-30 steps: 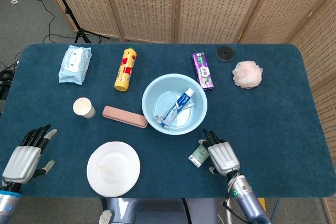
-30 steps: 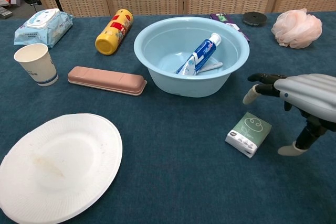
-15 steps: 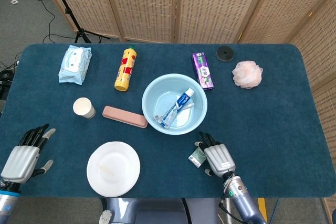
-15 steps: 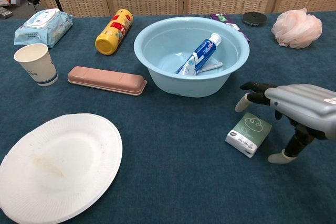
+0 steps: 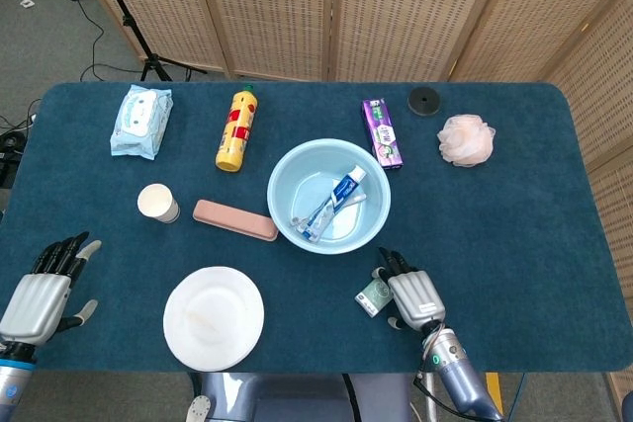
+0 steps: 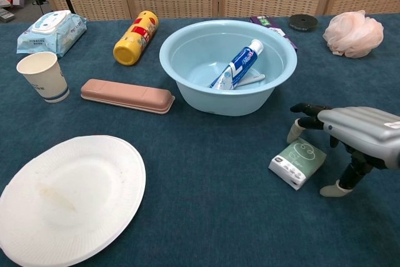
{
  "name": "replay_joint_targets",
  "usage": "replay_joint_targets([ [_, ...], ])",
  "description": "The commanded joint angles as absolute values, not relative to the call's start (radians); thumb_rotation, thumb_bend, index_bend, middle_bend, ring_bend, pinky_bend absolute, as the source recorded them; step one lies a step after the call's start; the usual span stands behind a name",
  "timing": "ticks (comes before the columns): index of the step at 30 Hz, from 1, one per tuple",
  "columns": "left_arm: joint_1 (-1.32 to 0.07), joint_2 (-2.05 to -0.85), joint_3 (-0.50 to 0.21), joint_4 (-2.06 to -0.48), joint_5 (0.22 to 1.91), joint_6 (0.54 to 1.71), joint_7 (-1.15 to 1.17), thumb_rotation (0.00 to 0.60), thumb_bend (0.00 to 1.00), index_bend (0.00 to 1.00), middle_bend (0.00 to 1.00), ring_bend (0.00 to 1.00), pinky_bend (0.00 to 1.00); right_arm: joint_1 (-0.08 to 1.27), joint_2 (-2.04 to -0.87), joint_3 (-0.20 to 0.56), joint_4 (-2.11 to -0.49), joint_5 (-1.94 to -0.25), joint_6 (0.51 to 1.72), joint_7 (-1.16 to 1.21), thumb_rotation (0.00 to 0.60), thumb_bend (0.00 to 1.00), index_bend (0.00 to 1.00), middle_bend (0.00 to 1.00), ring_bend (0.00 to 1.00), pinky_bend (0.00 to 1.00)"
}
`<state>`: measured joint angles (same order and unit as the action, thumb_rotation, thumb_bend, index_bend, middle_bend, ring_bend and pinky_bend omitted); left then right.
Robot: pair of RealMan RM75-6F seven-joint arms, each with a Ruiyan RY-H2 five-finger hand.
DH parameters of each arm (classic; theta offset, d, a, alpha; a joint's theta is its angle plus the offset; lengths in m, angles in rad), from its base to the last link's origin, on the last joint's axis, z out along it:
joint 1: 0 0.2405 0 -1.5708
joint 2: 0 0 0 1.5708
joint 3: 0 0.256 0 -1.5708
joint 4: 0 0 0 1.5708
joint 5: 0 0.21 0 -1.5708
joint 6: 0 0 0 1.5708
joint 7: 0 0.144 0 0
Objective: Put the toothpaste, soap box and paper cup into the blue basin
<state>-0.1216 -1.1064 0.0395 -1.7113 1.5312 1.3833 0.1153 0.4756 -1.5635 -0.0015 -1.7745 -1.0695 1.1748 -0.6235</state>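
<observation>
The blue basin (image 5: 274,195) (image 6: 206,100) stands mid-table with the toothpaste (image 5: 339,197) (image 6: 240,64) lying inside it. A small green soap box (image 5: 371,296) (image 6: 297,162) lies flat on the cloth just in front of the basin's right side. My right hand (image 5: 416,295) (image 6: 357,134) hovers beside and partly over the box, fingers spread above its far edge and thumb down to its right, holding nothing. The paper cup (image 5: 157,203) (image 6: 42,76) stands upright at the left. My left hand (image 5: 42,294) is open near the front left edge, seen only in the head view.
A pink oblong case (image 5: 234,219) (image 6: 127,95) lies left of the basin and a white paper plate (image 5: 214,317) (image 6: 65,198) sits in front. At the back are wet wipes (image 5: 141,121), a yellow bottle (image 5: 235,129), a purple box (image 5: 382,132), a black disc (image 5: 424,101) and a pink pouf (image 5: 465,139).
My right hand has come closer over the soap box and sunk lower, its fingertips now near the box's far edge. My left hand has stayed about where it was.
</observation>
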Motion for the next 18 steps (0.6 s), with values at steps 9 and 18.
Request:
replay_joint_targets([
  [9, -0.121, -1.107, 0.039, -1.712, 1.531, 1.384, 0.118, 0.600, 0.27, 0.00, 0.00, 0.00, 0.09, 0.465, -1.561, 0.005, -1.767, -1.090, 1.190, -0.616, 0.600, 0.16, 0.43, 0.09, 0.04, 0.34],
  [18, -0.120, -1.106, 0.038, -1.713, 1.532, 1.386, 0.115, 0.600, 0.27, 0.00, 0.00, 0.00, 0.09, 0.456, -1.559, 0.006, -1.761, -1.095, 1.200, -0.620, 0.600, 0.16, 0.57, 0.16, 0.12, 0.35],
])
